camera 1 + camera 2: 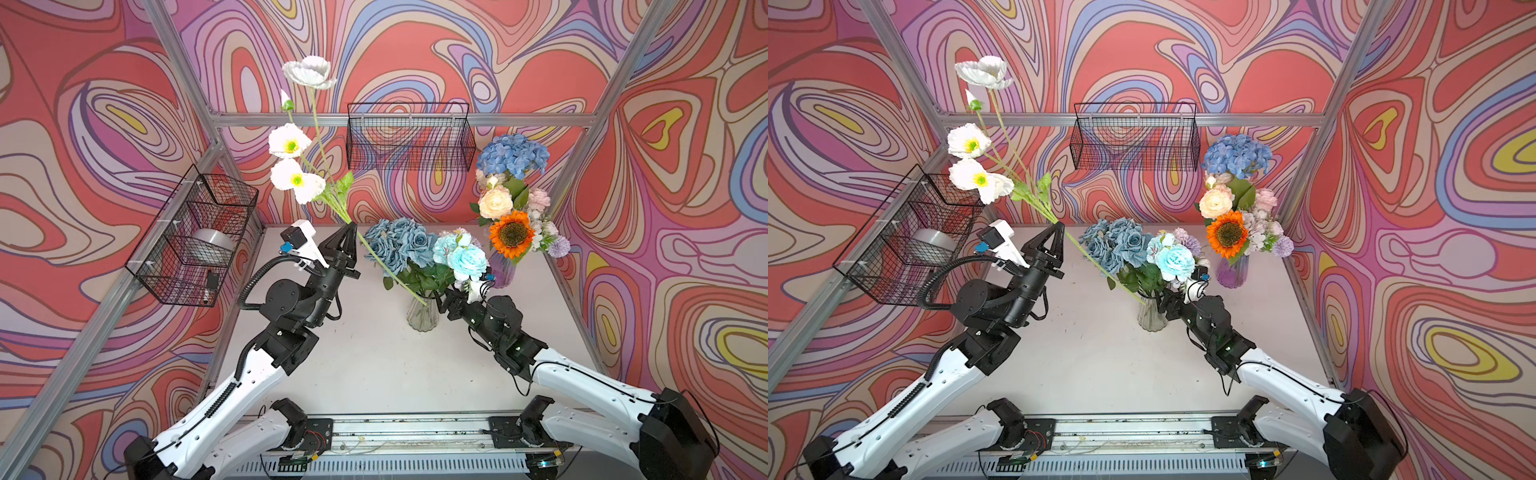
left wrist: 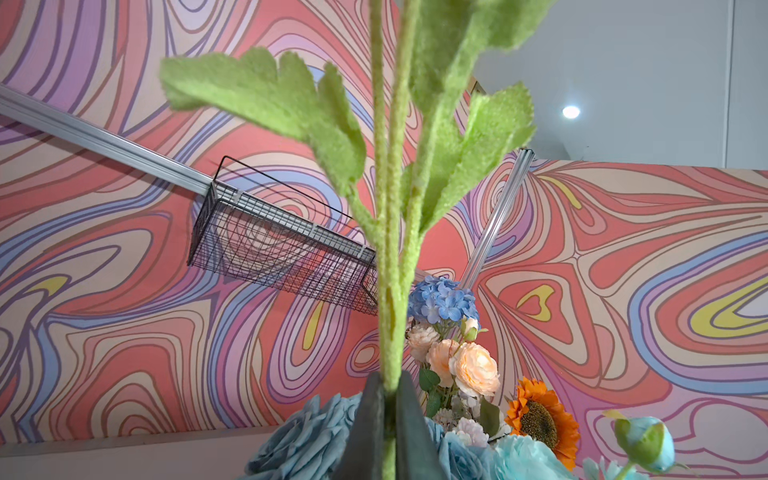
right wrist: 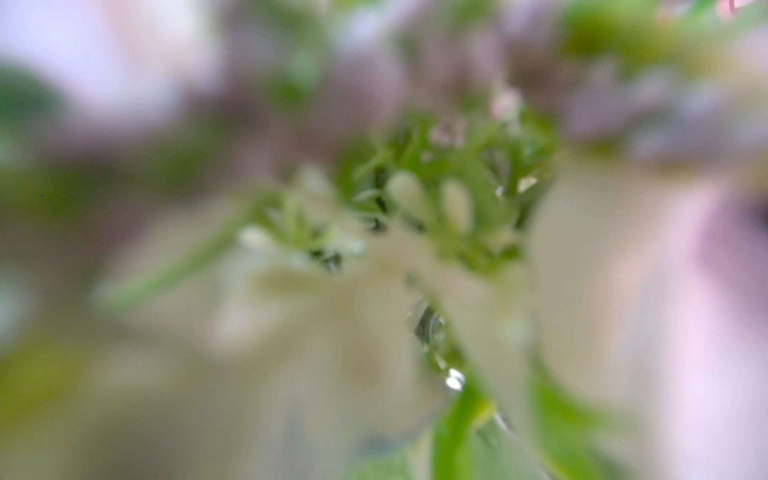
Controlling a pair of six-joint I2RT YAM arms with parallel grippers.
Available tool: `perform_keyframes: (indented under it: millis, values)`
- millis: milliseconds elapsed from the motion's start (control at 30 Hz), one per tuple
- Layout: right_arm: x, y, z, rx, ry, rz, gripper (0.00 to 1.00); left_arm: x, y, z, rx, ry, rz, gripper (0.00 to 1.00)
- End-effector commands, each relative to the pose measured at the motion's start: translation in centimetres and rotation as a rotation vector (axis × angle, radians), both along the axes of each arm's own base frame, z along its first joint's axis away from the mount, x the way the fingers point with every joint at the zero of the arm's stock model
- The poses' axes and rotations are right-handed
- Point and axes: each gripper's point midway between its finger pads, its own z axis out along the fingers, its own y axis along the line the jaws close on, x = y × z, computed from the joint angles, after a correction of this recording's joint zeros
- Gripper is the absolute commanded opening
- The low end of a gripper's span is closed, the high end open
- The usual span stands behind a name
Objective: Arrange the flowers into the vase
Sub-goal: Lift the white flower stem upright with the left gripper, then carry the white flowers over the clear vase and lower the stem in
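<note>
My left gripper [image 1: 351, 227] is shut on the fuzzy green stem [image 2: 390, 291] of the white poppies [image 1: 291, 143], which rise up and to the left. The stem slants down to the mouth of the clear glass vase [image 1: 422, 318], where blue roses [image 1: 399, 245] and pale blue blooms [image 1: 467, 259] stand. I cannot tell whether its end is inside. My right gripper [image 1: 442, 300] sits at that vase's rim under the blooms, its jaws hidden. The right wrist view shows only a blur of pale petals and green stems [image 3: 453, 424]. A purple vase [image 1: 503, 272] at the back right holds a blue hydrangea [image 1: 513, 156], a peach rose [image 1: 494, 202] and a sunflower [image 1: 512, 235].
A black wire basket [image 1: 409, 137] hangs on the back wall. Another wire basket [image 1: 195, 237] on the left wall holds a silver roll [image 1: 212, 243]. Aluminium frame posts [image 1: 582, 174] stand at the table's corners, and patterned walls close in three sides.
</note>
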Motion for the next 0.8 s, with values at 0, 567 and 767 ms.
perform_keyframes:
  millis: [0, 567, 767]
  values:
    - [-0.2, -0.5, 0.1, 0.006, -0.012, -0.02, 0.73, -1.1, 0.3, 3.4, -0.007, -0.161, 0.077, 0.0]
    - [-0.7, -0.9, 0.4, 0.002, -0.029, -0.023, 0.72, -1.7, -2.9, 5.8, 0.067, -0.268, 0.079, 0.0]
    - [-0.6, -0.9, 0.4, -0.014, -0.032, -0.024, 0.72, -2.0, -3.1, 6.6, 0.09, -0.24, 0.044, 0.0]
